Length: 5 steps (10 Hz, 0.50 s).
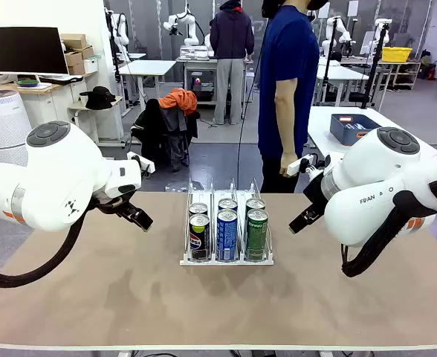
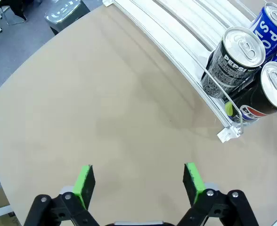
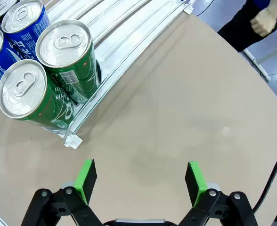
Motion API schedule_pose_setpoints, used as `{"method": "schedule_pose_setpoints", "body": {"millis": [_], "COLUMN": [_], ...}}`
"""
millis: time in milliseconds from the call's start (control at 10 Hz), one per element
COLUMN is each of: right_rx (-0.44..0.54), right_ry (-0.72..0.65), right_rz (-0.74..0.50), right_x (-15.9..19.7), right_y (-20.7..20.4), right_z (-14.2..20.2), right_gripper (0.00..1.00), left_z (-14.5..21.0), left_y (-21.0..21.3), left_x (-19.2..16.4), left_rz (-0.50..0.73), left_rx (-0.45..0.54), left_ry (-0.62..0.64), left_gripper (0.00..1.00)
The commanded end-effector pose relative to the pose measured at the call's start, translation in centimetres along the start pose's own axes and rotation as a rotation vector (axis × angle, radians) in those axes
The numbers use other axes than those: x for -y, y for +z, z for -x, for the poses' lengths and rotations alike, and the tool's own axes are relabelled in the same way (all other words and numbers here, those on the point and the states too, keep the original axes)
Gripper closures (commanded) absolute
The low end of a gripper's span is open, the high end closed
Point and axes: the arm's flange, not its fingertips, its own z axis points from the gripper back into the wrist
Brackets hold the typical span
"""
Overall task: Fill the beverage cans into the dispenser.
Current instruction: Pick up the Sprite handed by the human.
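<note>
The clear three-lane dispenser (image 1: 226, 260) stands mid-table with two cans in each lane: black cans (image 1: 199, 236) left, blue cans (image 1: 227, 234) middle, green cans (image 1: 256, 233) right. My left gripper (image 1: 135, 216) hovers left of the rack, open with nothing between its green pads (image 2: 85, 183); its wrist view shows the black cans (image 2: 232, 61) and the rack's front corner (image 2: 228, 134). My right gripper (image 1: 305, 216) hangs right of the rack, open and empty too, with the green cans (image 3: 65, 54) and blue cans (image 3: 23, 21) up left in its view.
A person in a blue shirt (image 1: 287, 82) stands at the table's far edge, right of the rack, a hand (image 3: 264, 21) hanging down. A blue tub (image 1: 354, 128) sits on another table behind. Bare tabletop (image 1: 218, 305) spreads before the rack.
</note>
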Motion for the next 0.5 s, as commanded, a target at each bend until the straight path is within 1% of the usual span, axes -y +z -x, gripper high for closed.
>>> {"method": "schedule_pose_setpoints", "body": {"millis": [0,400], "right_rx": [0.000,0.000], "right_ry": [0.000,0.000], "right_rz": [0.000,0.000], "right_x": [0.00,0.00], "right_y": [0.00,0.00], "right_z": [0.00,0.00], "right_gripper": [0.00,0.00], "left_z": [0.01,0.01], "left_y": [0.00,0.00], "left_x": [0.00,0.00], "left_rz": [0.000,0.000], "left_rx": [0.000,0.000], "left_ry": [0.000,0.000], "left_gripper": [0.00,0.00]}}
